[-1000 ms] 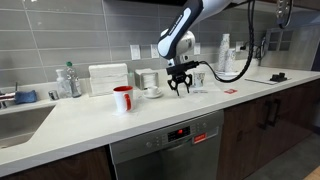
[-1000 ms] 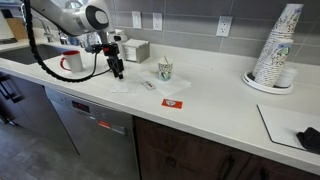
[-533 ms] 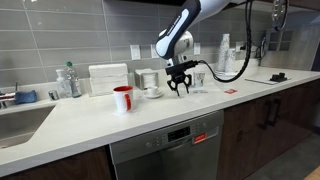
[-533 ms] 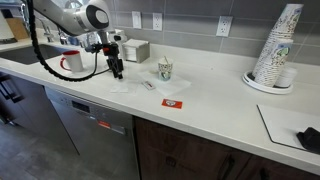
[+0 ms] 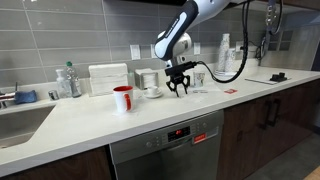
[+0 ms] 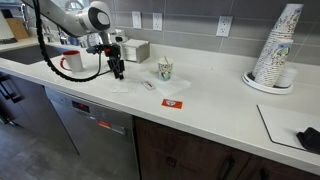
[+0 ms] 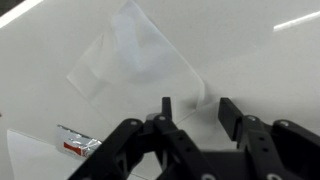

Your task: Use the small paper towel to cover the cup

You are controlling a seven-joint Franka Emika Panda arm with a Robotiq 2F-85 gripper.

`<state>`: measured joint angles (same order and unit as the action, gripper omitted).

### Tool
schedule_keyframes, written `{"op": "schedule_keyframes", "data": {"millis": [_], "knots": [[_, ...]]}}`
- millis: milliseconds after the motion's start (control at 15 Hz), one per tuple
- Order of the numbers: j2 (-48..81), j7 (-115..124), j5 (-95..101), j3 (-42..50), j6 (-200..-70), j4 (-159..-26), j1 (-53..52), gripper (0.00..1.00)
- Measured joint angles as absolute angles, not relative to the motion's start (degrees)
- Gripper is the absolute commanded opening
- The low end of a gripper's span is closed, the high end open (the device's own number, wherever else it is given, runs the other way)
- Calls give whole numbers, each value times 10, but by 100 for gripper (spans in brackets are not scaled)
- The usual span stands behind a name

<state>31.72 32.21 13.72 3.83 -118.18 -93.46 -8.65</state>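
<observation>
The small paper towel (image 7: pixel 135 55) is a thin white sheet lying flat on the white counter; it also shows faintly in an exterior view (image 6: pixel 122 88). My gripper (image 7: pixel 197 108) is open and hovers just above the towel's near edge, with nothing between the fingers. It shows in both exterior views (image 5: pixel 180 89) (image 6: pixel 117 73), pointing down at the counter. The cup (image 6: pixel 165 69) is small and pale and stands upright on the counter a short way past the towel. It also shows beside the gripper in an exterior view (image 5: pixel 199 79).
A red mug (image 5: pixel 122 98) and a white cup on a saucer (image 5: pixel 152 90) stand beside the gripper. A small red packet (image 6: pixel 172 102) (image 7: pixel 78 145) lies near the towel. A stack of paper cups (image 6: pixel 276 50) and a larger white sheet (image 6: pixel 290 125) are further along the counter. There is a sink (image 5: pixel 15 122) at one end.
</observation>
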Motion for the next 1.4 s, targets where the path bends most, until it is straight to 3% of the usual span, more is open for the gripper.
{"op": "schedule_keyframes", "data": {"millis": [333, 467, 533, 667, 1400], "knots": [[329, 315, 137, 38, -1165, -923, -88, 40], [333, 314, 137, 38, -1157, -918, -89, 15], [334, 314, 137, 38, -1152, -915, -90, 14], [335, 313, 137, 38, -1148, -914, -91, 0], [321, 312, 137, 41, -1155, -920, -91, 0]]}}
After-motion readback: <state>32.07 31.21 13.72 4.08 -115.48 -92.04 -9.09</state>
